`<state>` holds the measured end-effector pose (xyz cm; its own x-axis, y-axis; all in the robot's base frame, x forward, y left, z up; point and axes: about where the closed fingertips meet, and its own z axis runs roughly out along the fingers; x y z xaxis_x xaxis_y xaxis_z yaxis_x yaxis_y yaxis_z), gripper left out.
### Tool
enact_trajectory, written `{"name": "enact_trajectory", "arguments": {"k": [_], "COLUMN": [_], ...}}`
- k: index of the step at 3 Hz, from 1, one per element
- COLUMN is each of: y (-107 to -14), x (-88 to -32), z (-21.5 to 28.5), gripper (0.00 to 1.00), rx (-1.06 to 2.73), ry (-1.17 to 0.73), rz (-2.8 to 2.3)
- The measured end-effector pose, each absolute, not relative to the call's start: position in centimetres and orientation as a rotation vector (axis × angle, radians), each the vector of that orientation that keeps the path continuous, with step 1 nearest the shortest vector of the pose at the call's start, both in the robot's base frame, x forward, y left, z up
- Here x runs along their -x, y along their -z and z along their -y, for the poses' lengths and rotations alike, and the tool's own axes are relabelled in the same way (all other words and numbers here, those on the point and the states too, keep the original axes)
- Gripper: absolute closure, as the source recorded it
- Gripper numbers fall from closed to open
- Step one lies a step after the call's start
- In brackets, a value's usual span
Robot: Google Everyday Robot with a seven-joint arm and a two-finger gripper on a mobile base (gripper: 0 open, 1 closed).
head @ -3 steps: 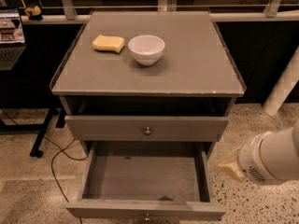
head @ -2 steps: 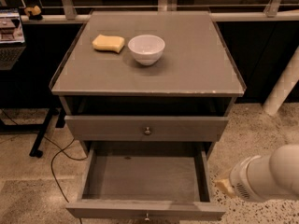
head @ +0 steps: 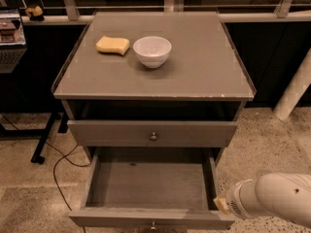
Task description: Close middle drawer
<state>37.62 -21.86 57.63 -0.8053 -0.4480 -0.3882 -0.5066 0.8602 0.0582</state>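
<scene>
Middle drawer [head: 150,186], pulled out: grey painted wood, matt, smooth floor.
Drawer above [head: 112,132]: same grey matt wood.
Its knob [head: 153,136]: metal, dull shine.
Cabinet top [head: 194,67]: grey, matt, pale flecks along the front edge.
Bowl [head: 152,51]: white, glossy.
Sponge [head: 112,45]: yellow, porous, matt.
Floor [head: 272,144]: speckled stone, slight sheen.
Gripper [head: 222,205], low right, beside the middle drawer's front corner: tan tip on a smooth white plastic arm [head: 277,203].

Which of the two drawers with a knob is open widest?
The lower drawer, pulled far out, with the gripper at its front right corner; the upper drawer is barely out.
</scene>
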Motion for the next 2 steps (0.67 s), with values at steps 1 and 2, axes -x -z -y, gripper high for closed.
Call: {"name": "enact_trajectory", "arguments": {"k": [1,2], "y": [-54.4,-53.96], "x": [-37.6,-37.44], "z": [21.97,21.9], "gripper": [1.0,1.0], "rx": [0.695,0.694], "ry": [-0.286,-0.295], "rz": [-2.714,-2.721]}}
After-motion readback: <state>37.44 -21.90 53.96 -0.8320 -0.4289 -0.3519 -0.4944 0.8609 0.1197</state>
